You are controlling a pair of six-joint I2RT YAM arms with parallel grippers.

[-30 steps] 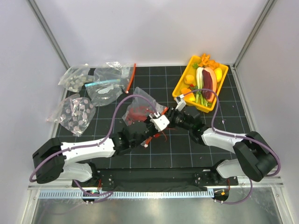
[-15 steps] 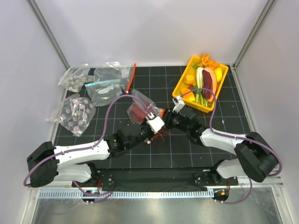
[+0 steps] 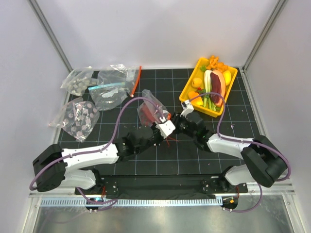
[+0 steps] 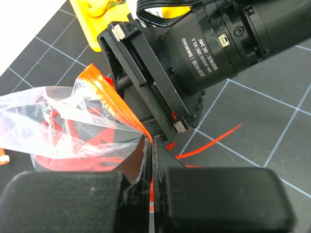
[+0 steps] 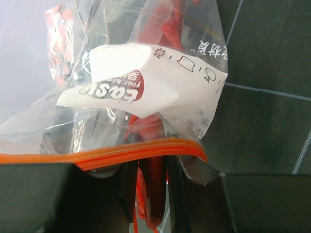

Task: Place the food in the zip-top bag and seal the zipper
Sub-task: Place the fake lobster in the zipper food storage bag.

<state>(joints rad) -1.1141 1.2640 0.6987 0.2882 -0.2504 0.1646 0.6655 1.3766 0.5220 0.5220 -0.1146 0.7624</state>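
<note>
The clear zip-top bag (image 3: 147, 108) stands raised at mid-table with the red lobster (image 3: 146, 115) inside; thin red feelers (image 3: 168, 141) trail onto the mat. My left gripper (image 3: 164, 127) is shut on the red-orange zipper (image 4: 104, 92), pinching its end between the fingertips (image 4: 150, 141). My right gripper (image 3: 175, 124) faces it at the bag's mouth. In the right wrist view the zipper (image 5: 121, 152) crosses in front of the jaws, and the right gripper (image 5: 151, 165) is closed round a glossy red lobster part (image 5: 155, 194). Yellow and orange food pieces (image 3: 196, 82) lie in the tray.
A yellow tray (image 3: 186, 92) at the back right holds a dark red-purple slab (image 3: 218, 83), a leek and small pieces. At the back left lie a clear bag with white pieces (image 3: 112, 87) and bags of grey discs (image 3: 77, 116). White walls close in the mat.
The bag has been lowered slightly and tipped more upright, shifting a little toward the back. Both grippers stay together at its mouth, moved only slightly.
</note>
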